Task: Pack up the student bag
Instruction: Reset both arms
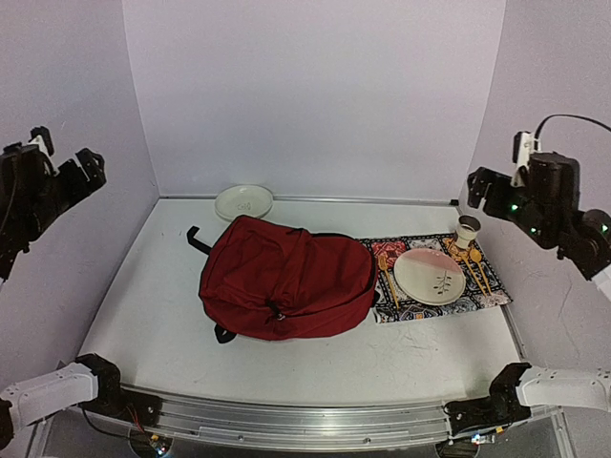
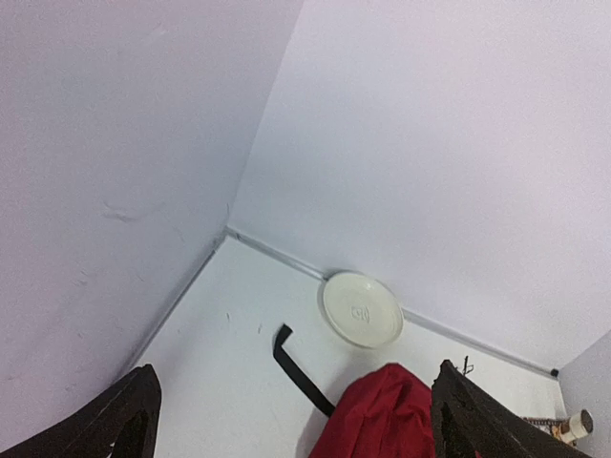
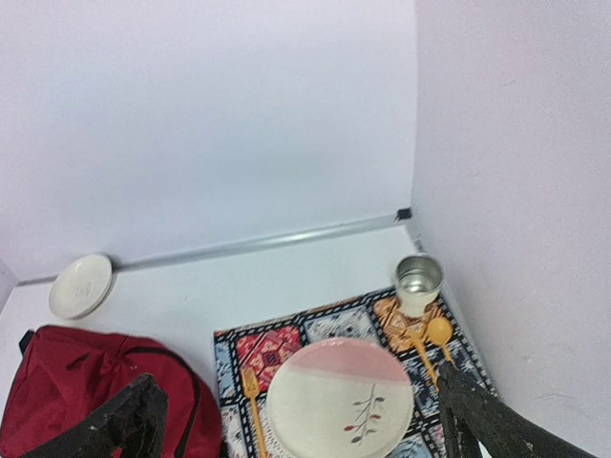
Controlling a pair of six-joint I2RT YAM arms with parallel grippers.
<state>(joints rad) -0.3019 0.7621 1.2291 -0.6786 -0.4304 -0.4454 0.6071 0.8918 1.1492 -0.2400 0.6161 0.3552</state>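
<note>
Red bag [image 1: 286, 281] — (well) below left pincer [image 1: 69, 157]

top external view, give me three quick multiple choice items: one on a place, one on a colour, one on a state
1. Where is the white plate relative to the student bag?
A inside it
B behind it, near the table's far edge
C in front of it

2. What colour is the bag?
A dark red
B blue
C green

3. The left gripper and right gripper are:
A shut on the bag
B shut on the plate
C open, holding nothing

1 B, the plate lies beyond the bag.
2 A, its fabric is dark red.
3 C, both wrist views show jaws wide apart with nothing between.
</note>
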